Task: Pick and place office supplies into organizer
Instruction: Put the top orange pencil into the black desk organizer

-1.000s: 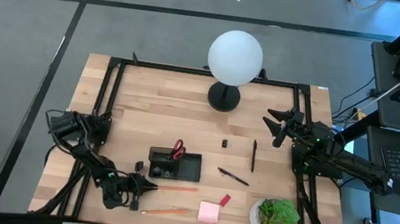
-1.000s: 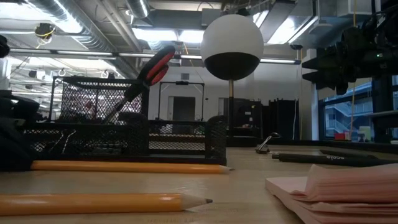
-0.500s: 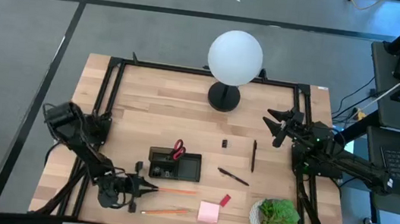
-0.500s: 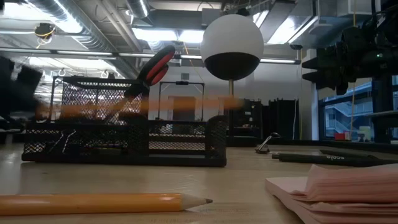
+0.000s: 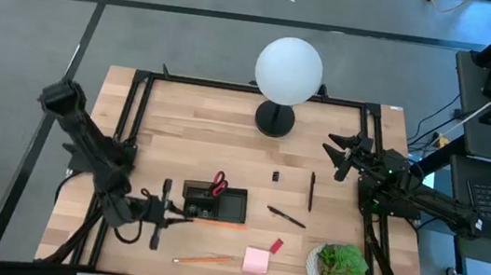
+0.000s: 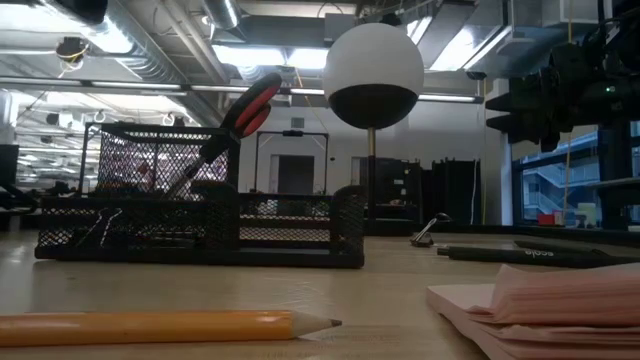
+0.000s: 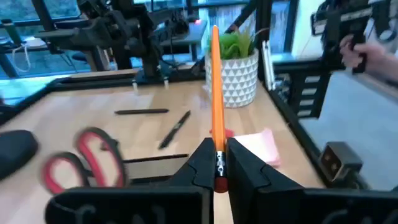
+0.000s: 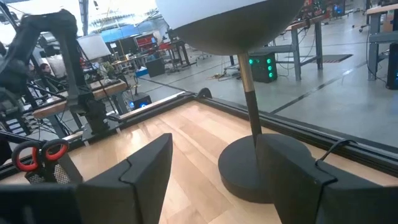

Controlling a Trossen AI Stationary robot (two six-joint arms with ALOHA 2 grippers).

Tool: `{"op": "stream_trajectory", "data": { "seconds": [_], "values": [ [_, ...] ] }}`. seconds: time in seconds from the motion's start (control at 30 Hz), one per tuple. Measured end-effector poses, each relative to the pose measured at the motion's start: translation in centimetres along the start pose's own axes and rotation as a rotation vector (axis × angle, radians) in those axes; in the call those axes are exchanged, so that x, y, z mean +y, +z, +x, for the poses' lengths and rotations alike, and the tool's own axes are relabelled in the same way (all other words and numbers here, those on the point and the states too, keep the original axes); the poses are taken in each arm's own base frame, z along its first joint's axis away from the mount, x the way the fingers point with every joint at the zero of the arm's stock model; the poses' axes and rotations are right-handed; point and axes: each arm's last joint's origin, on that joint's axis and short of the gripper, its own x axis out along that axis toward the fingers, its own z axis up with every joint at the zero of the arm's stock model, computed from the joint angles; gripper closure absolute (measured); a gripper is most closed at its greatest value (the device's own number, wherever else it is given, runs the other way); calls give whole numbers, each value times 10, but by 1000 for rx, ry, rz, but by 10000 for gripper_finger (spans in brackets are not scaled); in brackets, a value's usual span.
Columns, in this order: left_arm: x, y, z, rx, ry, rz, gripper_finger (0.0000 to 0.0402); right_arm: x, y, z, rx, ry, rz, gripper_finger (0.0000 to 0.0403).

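Observation:
My left gripper (image 5: 181, 216) is shut on an orange pencil (image 5: 216, 222) just near of the black organizer (image 5: 229, 207), above the table. Red-handled scissors (image 5: 218, 186) stand in the organizer's far left compartment. A second orange pencil (image 5: 202, 260), a pink sticky-note pad (image 5: 256, 261) and a red eraser (image 5: 276, 246) lie near the front edge. Two black pens (image 5: 285, 217) (image 5: 311, 191) and a black clip (image 5: 276, 175) lie right of the organizer. My right gripper (image 5: 342, 154) is open and empty at the right, beside the lamp base. My left gripper pinches the pencil's blunt end, at its metal band (image 7: 217, 167), between its two fingers. The fingers lie level, come from the table's left and run along the pencil. The pencil sticks straight out ahead of them toward the right, level and lifted clear of the table.
A white globe lamp (image 5: 289, 68) on a round black base (image 5: 275, 119) stands at the far middle. A green potted plant (image 5: 338, 264) stands at the near right. A black frame rail (image 5: 134, 124) runs along the table's edges.
My left gripper has lifted the pencil off the table and carried it up and a little toward the far edge, to the organizer's near wall. The pencil has stayed level, pointing right, and has risen out of the low view. The other pencil has stayed in place.

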Motion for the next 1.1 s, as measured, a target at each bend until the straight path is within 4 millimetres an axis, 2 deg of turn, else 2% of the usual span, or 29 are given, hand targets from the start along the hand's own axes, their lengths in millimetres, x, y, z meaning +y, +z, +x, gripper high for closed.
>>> {"op": "stream_trajectory", "data": {
  "seconds": [0.23, 0.4, 0.53, 0.7, 0.87, 1.1],
  "values": [
    [32, 42, -12, 203, 8, 31, 389, 0, 0, 0, 0, 0, 1, 167],
    [58, 75, -29, 383, -6, -34, 389, 0, 0, 0, 0, 0, 3, 167],
    [72, 91, -44, 538, -80, -39, 389, 0, 0, 0, 0, 0, 3, 167],
    [82, 113, -58, 554, -108, -86, 389, 0, 0, 0, 0, 0, 27, 167],
    [91, 119, -69, 590, -88, -81, 389, 0, 0, 0, 0, 0, 29, 167],
    [100, 105, -77, 746, 24, -116, 389, 0, 0, 0, 0, 0, 30, 167]
  ]
}}
